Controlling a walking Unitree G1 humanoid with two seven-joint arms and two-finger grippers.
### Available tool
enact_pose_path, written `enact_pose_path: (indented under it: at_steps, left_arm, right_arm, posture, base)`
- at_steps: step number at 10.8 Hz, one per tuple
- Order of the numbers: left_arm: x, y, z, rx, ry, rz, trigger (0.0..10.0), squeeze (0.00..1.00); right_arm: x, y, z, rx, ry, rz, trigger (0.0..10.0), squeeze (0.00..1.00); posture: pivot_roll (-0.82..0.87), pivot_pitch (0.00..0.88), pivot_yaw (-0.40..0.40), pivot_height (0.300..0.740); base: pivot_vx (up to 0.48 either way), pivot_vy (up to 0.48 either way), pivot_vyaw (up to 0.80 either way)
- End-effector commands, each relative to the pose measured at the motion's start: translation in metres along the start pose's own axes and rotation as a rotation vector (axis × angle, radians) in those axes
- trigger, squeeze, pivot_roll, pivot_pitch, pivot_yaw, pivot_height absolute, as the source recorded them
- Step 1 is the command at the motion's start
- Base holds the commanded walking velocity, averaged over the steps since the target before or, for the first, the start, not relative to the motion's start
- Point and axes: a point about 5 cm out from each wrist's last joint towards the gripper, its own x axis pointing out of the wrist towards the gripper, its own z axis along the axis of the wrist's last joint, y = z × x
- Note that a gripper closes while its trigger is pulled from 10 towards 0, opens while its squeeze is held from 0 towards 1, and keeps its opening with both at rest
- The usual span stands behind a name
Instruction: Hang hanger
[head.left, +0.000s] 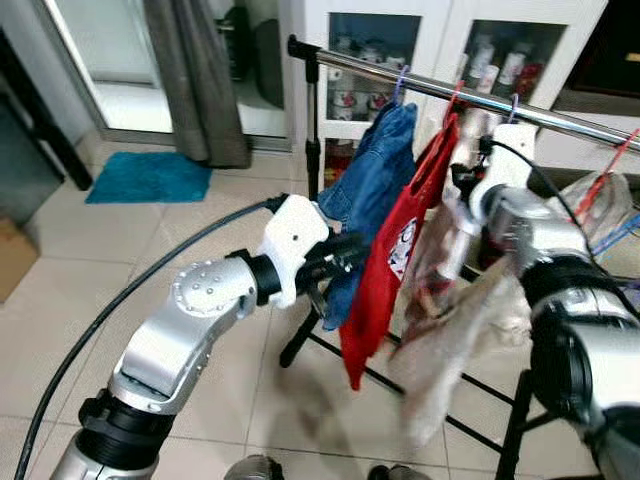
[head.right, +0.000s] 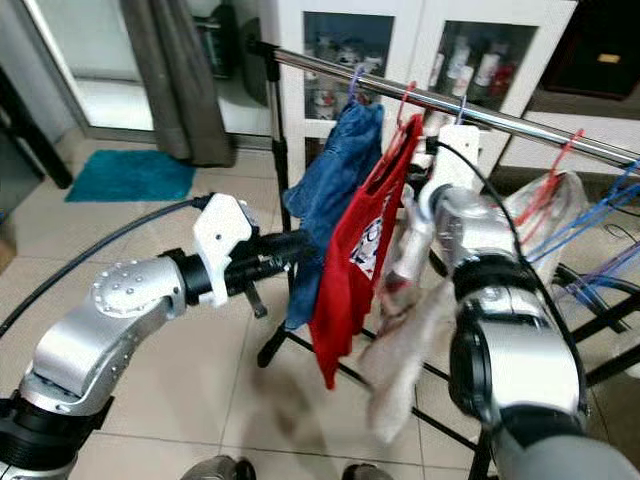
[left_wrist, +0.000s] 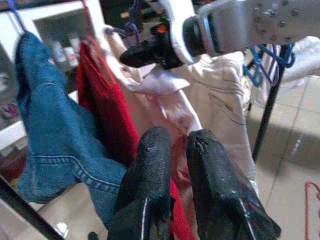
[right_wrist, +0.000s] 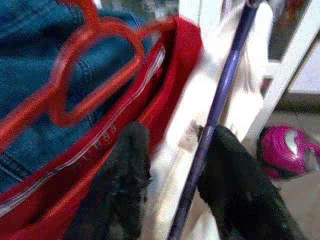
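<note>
A white glass-door cabinet (head.left: 420, 50) (shelves crowded with jars and bottles) stands on beige floor tiles (head.left: 200, 250). Left of it hangs a grey curtain (head.left: 195, 80) by a bright doorway, a teal mat (head.left: 150, 177) below.

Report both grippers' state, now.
Left gripper: slightly open, holding nothing.
Right gripper: open around the purple hanger carrying the beige garment.

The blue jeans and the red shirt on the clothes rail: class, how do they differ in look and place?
The blue jeans are denim and hang nearest the rail's end on a purple hanger; the red shirt is plain red with a white print, hangs lower, and sits on a red hanger beside them. Both hang from the same metal rail.
</note>
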Motion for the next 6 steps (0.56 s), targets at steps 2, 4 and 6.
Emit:
enact_pose_path:
  at_steps: [2, 4, 6]
  left_arm:
    - [-0.002, 0.007, -0.003, 0.010, 0.002, 0.053, 10.0, 0.00]
    - [-0.005, 0.013, -0.013, -0.027, 0.025, 0.155, 10.0, 0.00]
    - [-0.009, 0.013, -0.024, -0.050, 0.049, 0.210, 10.0, 0.00]
  right_arm:
    - [-0.020, -0.010, 0.027, -0.021, -0.124, 0.012, 10.0, 1.00]
    - [-0.058, -0.021, 0.042, -0.033, -0.212, 0.012, 10.0, 1.00]
    - [-0.085, -0.016, 0.036, -0.021, -0.248, 0.068, 10.0, 1.00]
  posture:
    - [0.05, 0.002, 0.036, 0.740]
    - [0.03, 0.000, 0.042, 0.740]
    - [0.01, 0.000, 0.054, 0.740]
  base:
    - [0.000, 0.000, 0.00]
    - [0.000, 0.000, 0.00]
    - [0.000, 0.000, 0.00]
